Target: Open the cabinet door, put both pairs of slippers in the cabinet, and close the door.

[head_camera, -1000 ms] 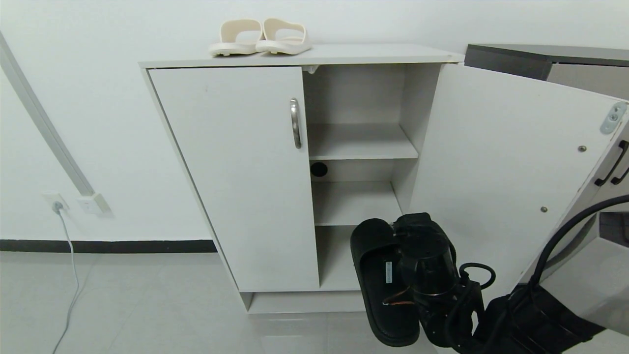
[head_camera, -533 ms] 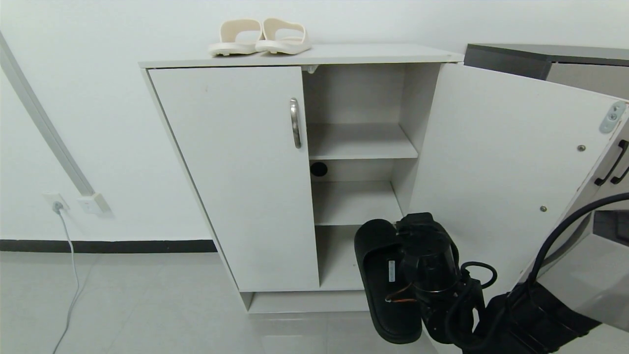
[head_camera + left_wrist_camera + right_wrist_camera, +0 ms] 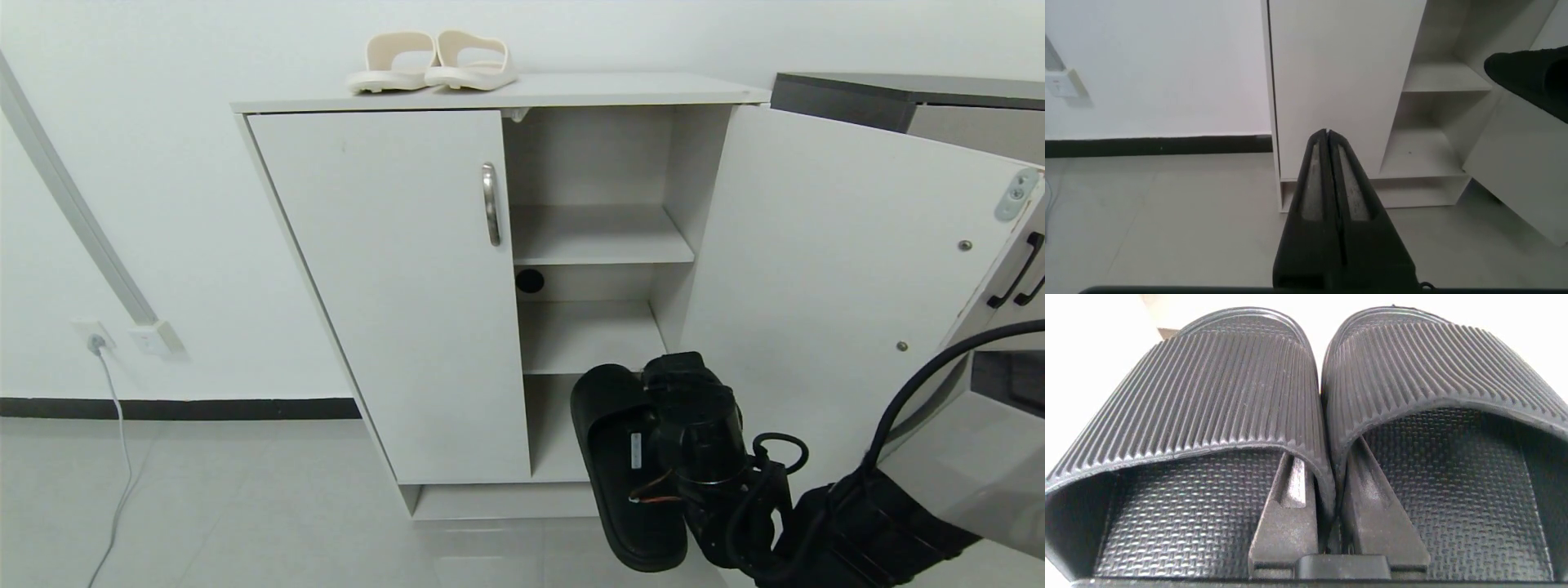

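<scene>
Down at 5 o'clock, before the open bay: the black slippers (image 3: 624, 474) are up off the floor in the right tool (image 3: 1328, 527), toes toward the cabinet (image 3: 506, 94). They look level with the bottom shelf (image 3: 559, 433) and not yet on it.
Right tool: clamped on the pair, its two fingers pinching the slippers' inner side walls together beneath the straps.
Left tool (image 3: 1327, 188): squeezed flat on nothing, over the floor, aimed at the cabinet's foot.
Doors: the right door (image 3: 824, 278) stands wide at 3 o'clock, and the left door (image 3: 392, 286) is shut at 9 o'clock.
Cream slippers (image 3: 433, 61): side by side on the cabinet top at 12 o'clock, untouched.
Slip risk: that's soft rubber held by two thin walls. I'd guess any knock could let one slipper peel out and drop to the floor.
Snag risk: the toes sit close under the middle shelf (image 3: 588, 335), so a high entry could jam them on its front edge.
Door risk: the arm and its cable run just beside the open door, and a nudge could swing it into the path.
Release risk: let go too early and the pair tips out over the sill.
</scene>
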